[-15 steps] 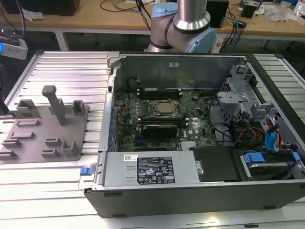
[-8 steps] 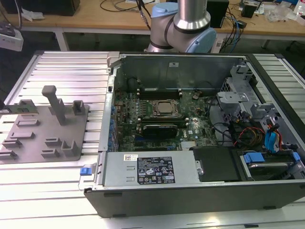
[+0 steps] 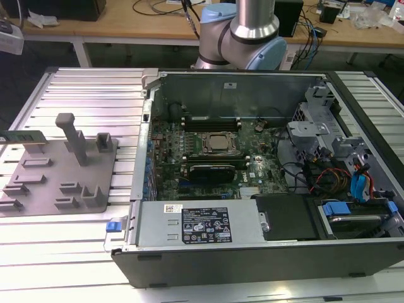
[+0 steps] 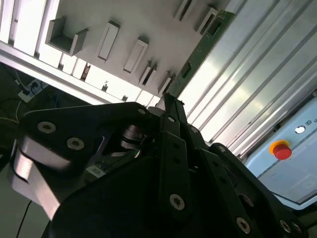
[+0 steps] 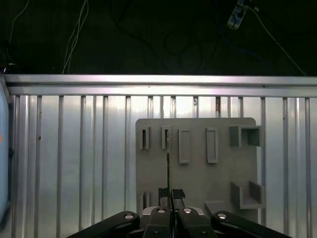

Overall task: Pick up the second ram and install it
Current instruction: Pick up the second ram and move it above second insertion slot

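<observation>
ram (image 3: 22, 140): the green stick is over at the exterior view's far left, above the gray holder (image 3: 57, 170). It's lying level, with one end cut off by the frame. In the first wrist view the ram (image 5: 168, 158) is seen edge-on as a thin line running out from the fingertips. In the second wrist view its flat face is shown instead.

gripper (image 5: 171, 192): closed down almost all the way, with only the stick's thickness left between the pads. The ram looks pinched at one end, so it's judged to be held.

lifted or not: it's lifted. In the exterior view the ram's lower edge seems to sit just above one of the holder's blocks. It's fully clear of the holder.

holder: set on the ribbed table (image 3: 95, 88), just beside the open case (image 3: 240, 82), on the exterior view's left.

slots (image 3: 211, 121): the long black ones next to the socket (image 3: 218, 144), inside the case and well apart from the ram. Whatever may be seated in them is too small to be made out.

progress: the grasp looks made, so the pick-up half is judged to be about there. The install half isn't done: the ram is above the holder, not at the slots, and nothing has been pressed in.
</observation>
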Controlling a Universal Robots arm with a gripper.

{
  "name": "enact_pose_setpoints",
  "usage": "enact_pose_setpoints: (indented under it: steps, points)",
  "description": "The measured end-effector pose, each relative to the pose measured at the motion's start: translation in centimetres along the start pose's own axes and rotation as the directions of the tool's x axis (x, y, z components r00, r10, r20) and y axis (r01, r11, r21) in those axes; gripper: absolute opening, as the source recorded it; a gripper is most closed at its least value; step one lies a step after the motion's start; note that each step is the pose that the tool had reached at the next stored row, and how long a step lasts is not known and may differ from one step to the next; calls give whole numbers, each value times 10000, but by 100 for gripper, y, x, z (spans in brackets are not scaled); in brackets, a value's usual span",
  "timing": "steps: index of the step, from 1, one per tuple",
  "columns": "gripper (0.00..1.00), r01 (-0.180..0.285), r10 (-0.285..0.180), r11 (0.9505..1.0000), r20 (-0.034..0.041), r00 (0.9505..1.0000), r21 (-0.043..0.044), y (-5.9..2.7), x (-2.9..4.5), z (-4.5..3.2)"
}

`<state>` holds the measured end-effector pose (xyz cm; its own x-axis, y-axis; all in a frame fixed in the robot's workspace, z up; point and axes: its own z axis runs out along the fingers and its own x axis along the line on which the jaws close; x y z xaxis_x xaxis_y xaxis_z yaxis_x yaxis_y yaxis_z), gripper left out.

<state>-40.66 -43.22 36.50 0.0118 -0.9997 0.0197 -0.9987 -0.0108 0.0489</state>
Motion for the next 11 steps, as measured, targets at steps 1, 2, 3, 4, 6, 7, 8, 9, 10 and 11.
enact_pose_setpoints:
  steps: [1,2,3,4,6,7,8,9,10,11]
  points:
    - [9,0,0,10000,0,10000,0,1,1,-30]
    - [9,1,-1,10000,0,10000,0,3,1,-65]
    - [9,1,-1,10000,-1,10000,0,4,1,-83]
    - [9,1,-1,10000,-1,10000,0,4,1,-97]
    - [9,0,0,10000,-2,10000,0,7,2,-145]
    - [9,1,-1,10000,-2,10000,0,8,2,-162]
    - [9,0,0,10000,-2,10000,0,9,2,-185]
    - [9,0,0,10000,-2,10000,0,10,3,-198]
    - [9,0,0,10000,-2,10000,1,12,3,-237]
    - [9,0,0,10000,-2,10000,0,13,3,-275]
